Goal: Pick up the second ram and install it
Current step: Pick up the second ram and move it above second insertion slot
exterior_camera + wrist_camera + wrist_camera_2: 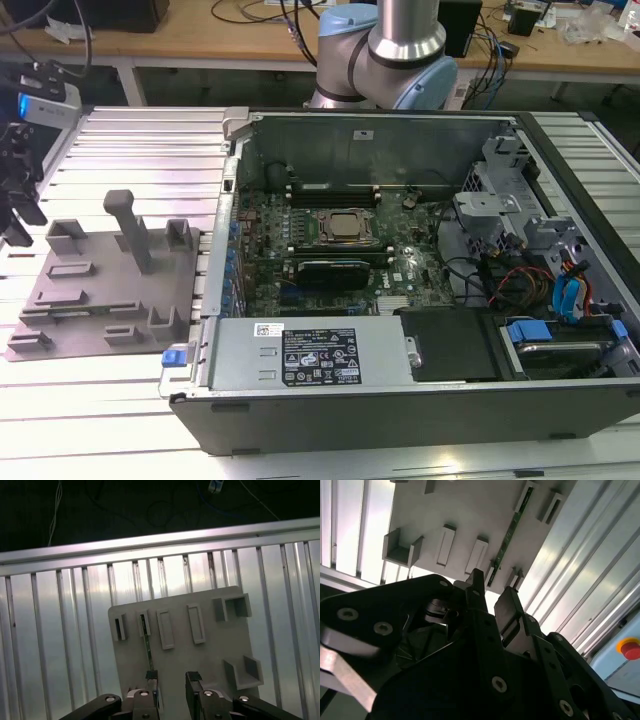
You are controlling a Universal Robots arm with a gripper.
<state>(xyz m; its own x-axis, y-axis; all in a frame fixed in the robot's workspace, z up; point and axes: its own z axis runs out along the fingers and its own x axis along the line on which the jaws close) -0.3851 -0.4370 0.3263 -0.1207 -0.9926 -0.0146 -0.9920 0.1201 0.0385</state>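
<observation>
We see a ribbed aluminium surface [130, 140] carrying an open desktop PC case [400, 425]. Its side is off, w/ the motherboard [320, 275] and the square silver processor [345, 228] exposed. The arm [395, 40] rises behind the case.

On the exterior view's left of the case, apart from it, lies a grey fixture plate [100, 290] w/ raised pockets & narrow slots.

In both wrist views the black end effector [171, 680] hangs over this plate. It's released: the two fingertips [193, 682] stand apart w/ bare plate showing between them, gripping nothing.

The second ram [511, 527] sits on the fixture plate, not in the PC. It's a long, narrow, thin dark-green stick, seen nearly edge-on, w/ small parts dotted along its length. It stands on its long edge, caught in small grey brackets on the plate. In the first wrist view it reads as a dark sliver whose near end is just beside one fingertip. We can't tell whether they touch.
</observation>
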